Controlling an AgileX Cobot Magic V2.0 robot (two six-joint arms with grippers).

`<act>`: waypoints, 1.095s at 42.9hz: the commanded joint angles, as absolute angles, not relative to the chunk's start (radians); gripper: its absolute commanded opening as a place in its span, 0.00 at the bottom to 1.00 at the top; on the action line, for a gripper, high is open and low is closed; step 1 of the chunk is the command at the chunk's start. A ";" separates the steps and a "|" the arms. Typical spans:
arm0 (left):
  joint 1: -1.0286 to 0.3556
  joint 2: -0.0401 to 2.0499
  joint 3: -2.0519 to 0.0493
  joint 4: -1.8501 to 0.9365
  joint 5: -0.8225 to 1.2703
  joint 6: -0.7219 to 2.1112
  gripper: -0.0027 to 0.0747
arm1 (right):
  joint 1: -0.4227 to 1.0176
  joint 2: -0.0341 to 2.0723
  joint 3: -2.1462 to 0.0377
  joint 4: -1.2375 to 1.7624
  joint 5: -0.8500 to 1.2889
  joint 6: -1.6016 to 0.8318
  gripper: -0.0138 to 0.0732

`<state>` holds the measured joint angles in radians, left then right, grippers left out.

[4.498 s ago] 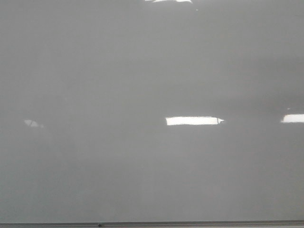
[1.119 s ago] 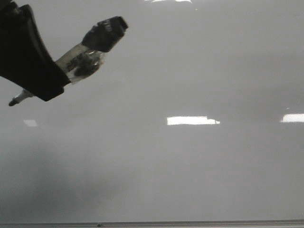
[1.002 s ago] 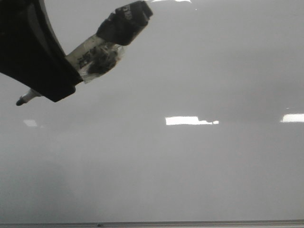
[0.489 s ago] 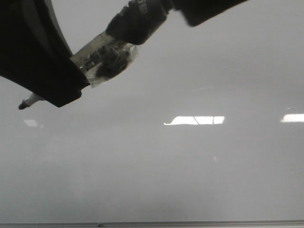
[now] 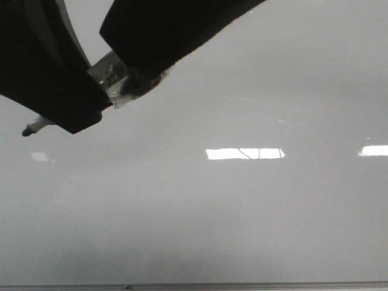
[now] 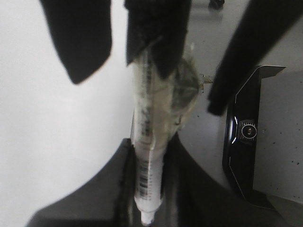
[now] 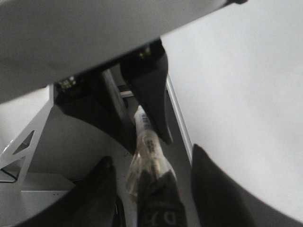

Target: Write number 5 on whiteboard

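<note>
Left gripper (image 5: pixel 91 112): black fingers clamped on a white marker pen with a barcode label and crumpled clear tape round its barrel (image 6: pixel 147 161). The barrel is pinched between the two pads. The nib end (image 5: pixel 27 129) pokes out past the fingers on one side. The taped section and black cap come out the other side.

Right gripper (image 5: pixel 130 60): spread, nothing gripped. In the right wrist view the black cap (image 7: pixel 158 205) sits between its two black fingers (image 7: pixel 105 187), with a gap visible on both sides. The left wrist view agrees: one right finger on each side of the cap end, neither touching it. The right fingertips reach close to the left fingertips, with the taped stretch of barrel between the two pairs.

Large glossy pale grey whiteboard (image 5: pixel 242 230): fills the front view behind both sets of fingers. Its thin grey metal frame edge (image 5: pixel 242 285) runs along the bottom. The surface in view is plain grey with bright white rectangular light reflections (image 5: pixel 244 153). The nib sits in front of the board, beyond the left fingers; contact with the surface can't be told.

The left wrist view also shows a black angular housing with a round lens (image 6: pixel 248 130) beside the left fingers, away from the board.
</note>
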<state>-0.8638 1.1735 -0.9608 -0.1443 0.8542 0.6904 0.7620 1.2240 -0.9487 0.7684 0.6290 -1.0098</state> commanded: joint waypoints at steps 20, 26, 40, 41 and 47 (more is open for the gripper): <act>-0.870 1.062 -0.994 -0.161 0.772 0.716 0.01 | 0.763 1.211 -1.005 0.811 0.663 -1.031 0.08; -0.870 1.062 -0.994 -0.161 0.763 0.716 0.24 | 0.762 1.209 -1.005 0.806 0.665 -1.030 0.08; -0.870 1.062 -0.994 -0.161 0.721 0.712 0.91 | 0.595 1.060 -0.952 0.796 0.703 -0.998 0.09; -0.870 1.062 -0.994 -0.161 0.721 0.712 0.91 | 0.576 1.040 -0.943 0.794 0.698 -0.990 0.09; -0.870 1.062 -0.994 -0.161 0.721 0.712 0.91 | 0.411 0.898 -0.843 0.770 0.653 -0.940 0.09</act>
